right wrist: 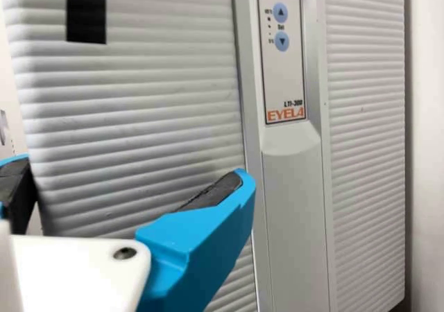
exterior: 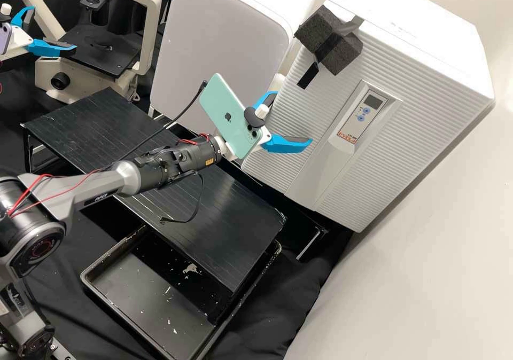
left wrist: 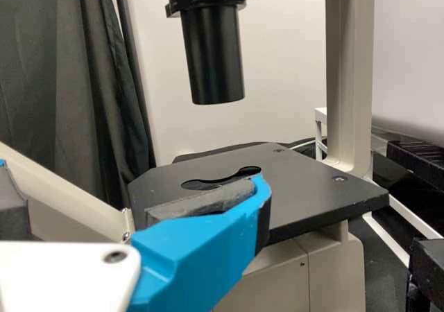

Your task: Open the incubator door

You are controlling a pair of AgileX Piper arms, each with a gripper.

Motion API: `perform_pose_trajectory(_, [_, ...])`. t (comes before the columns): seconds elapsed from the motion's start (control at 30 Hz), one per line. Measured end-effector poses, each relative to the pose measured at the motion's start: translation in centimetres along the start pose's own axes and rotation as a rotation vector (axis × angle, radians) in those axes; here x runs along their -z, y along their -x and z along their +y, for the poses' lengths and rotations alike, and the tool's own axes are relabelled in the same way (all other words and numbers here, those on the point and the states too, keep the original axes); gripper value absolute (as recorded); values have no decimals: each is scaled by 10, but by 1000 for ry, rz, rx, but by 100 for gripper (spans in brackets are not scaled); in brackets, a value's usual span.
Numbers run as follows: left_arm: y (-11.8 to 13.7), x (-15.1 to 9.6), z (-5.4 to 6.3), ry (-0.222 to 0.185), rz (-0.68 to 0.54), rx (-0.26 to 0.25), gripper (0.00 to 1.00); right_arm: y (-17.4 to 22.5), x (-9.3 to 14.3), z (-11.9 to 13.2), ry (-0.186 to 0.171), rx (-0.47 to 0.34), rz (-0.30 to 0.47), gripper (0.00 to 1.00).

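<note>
The incubator door (exterior: 411, 141) stands at the upper right of the high view, ribbed front facing lower left, long axis slanting from upper right to lower left. Just above the frame's middle, the right end effector (exterior: 293, 118) is spread before it. The left end effector (exterior: 53, 28), also spread, is upper left, by the microscope (exterior: 152, 29).

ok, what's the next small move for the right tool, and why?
Probably ease the right tool toward the black strip below the foam block: the incubator door looks shut, the strip may serve as a pull, and the tool's open fingers hold nothing.
</note>
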Motion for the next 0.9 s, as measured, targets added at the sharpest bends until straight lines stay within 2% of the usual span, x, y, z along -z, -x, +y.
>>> perform_pose_trajectory(0.13, [0,0,0,0,0,0,100,3,4,0,14,3,-12,0])
perform_pose_trajectory(0.33, [0,0,0,0,0,0,100,6,8,0,4,12,-24,0])
perform_pose_trajectory(0.47, [0,0,0,0,0,0,100,5,9,0,13,21,-29,0])
perform_pose_trajectory(0.67, [0,0,0,0,0,0,100,5,10,-1,-7,20,-39,0])
perform_pose_trajectory(0.9, [0,0,0,0,0,0,100,6,11,-1,20,21,-42,0])
